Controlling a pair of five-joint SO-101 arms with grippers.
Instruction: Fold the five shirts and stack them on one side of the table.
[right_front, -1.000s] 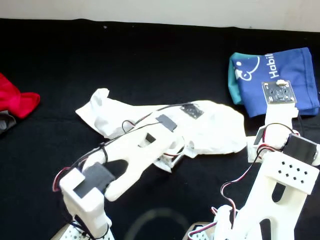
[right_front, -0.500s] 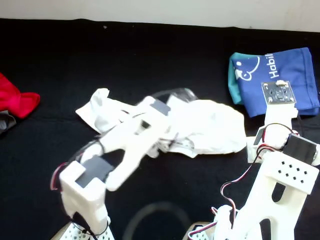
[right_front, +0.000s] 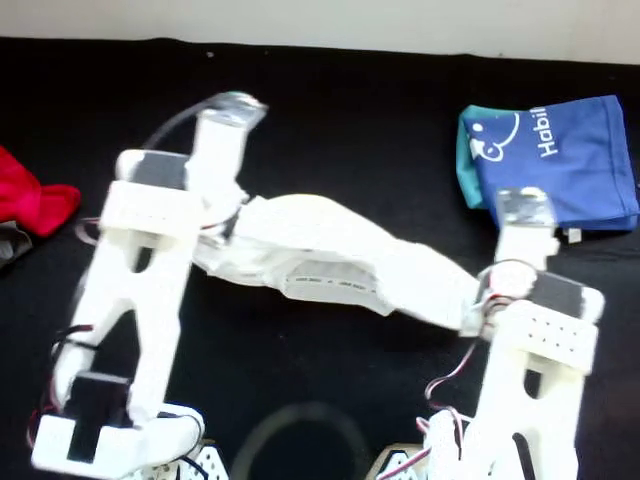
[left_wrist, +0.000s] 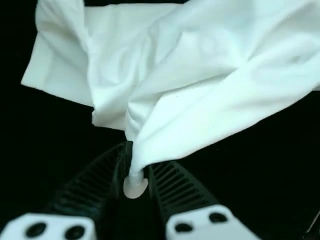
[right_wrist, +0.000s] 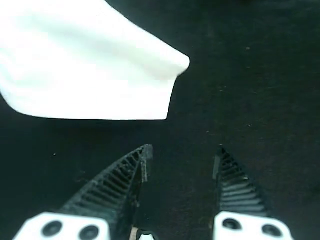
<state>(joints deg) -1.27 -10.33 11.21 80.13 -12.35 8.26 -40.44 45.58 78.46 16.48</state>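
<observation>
A white shirt (right_front: 330, 255) hangs stretched across the middle of the black table (right_front: 330, 110). One end is lifted at the left and the other trails toward the right arm (right_front: 535, 320). My left gripper (left_wrist: 135, 172) is shut on a bunched fold of the white shirt (left_wrist: 200, 75); in the high view it (right_front: 226, 212) is raised at the left. My right gripper (right_wrist: 182, 155) is open just above the table, with the corner of the white shirt (right_wrist: 85, 75) a little ahead of its fingertips and apart from them.
A folded blue shirt (right_front: 555, 160) lies on a teal one (right_front: 465, 165) at the back right. A crumpled red shirt (right_front: 30, 200) and a dark grey piece (right_front: 8, 245) sit at the left edge. Black tabletop is bare at the back and front middle.
The left arm has risen and swung back and to the left with the white shirt, pulling it out long. The right arm has shifted slightly toward the shirt's trailing end.
</observation>
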